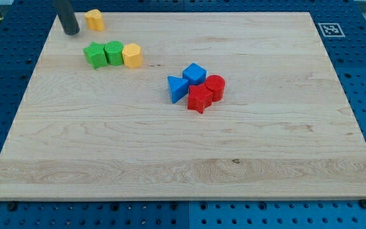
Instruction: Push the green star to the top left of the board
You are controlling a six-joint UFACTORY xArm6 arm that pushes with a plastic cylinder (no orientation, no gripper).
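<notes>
Dark rod, my tip (72,32), rests bare at the frame's upper left, touching nothing. Below-right sits the green star block (95,55), touching a green cylinder (114,51). Approach step, I judge: next, circle beneath and push upward.

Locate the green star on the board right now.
The green star sits toward the view's top left, touching a green block on its right, below my tip.
</notes>
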